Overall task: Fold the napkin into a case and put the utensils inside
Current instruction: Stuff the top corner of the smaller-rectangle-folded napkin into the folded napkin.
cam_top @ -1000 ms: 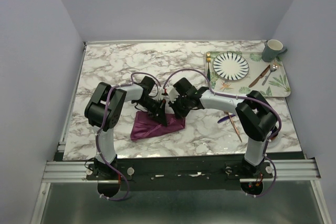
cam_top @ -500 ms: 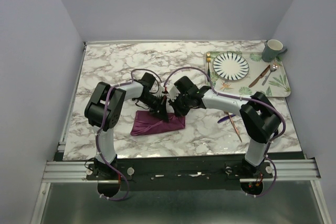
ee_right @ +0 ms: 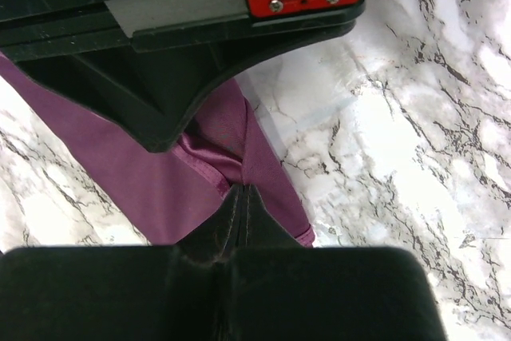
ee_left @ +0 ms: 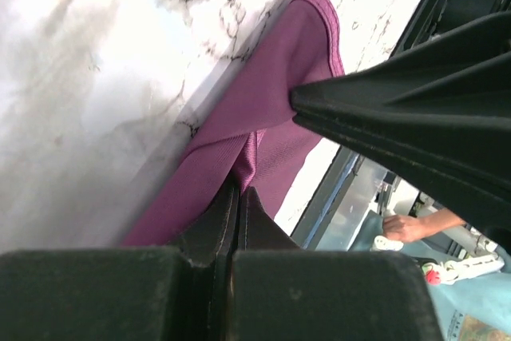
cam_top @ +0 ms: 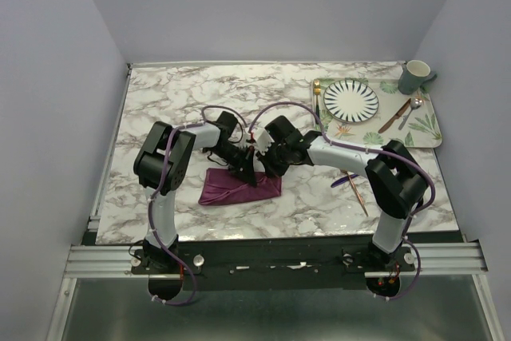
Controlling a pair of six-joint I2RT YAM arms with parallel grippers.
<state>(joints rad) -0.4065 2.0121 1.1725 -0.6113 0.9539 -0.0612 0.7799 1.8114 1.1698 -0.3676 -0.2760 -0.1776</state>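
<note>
The napkin (cam_top: 231, 189) lies on the table toward its near edge, long axis left to right. The left fingers (ee_left: 214, 227) and right fingers (ee_right: 227, 225) each pinch its folded-over hem, side by side. The fork (cam_top: 359, 195) and knife (cam_top: 343, 180) lie nearer the right arm.

**Top external:** my fixed camera sits above and behind the arm bases, looking down and forward from afar over the whole marble table (cam_top: 160, 101). **Left wrist:** mounted on the arm, it looks along the left gripper (ee_left: 238, 191) from very close to the tabletop, at a low slant. **Right wrist:** equally close, it faces more steeply down past the right gripper (ee_right: 240, 189). All three views share the napkin (cam_top: 239, 189) and the marble beside it. Each wrist view also catches the opposite gripper's tip.
</note>
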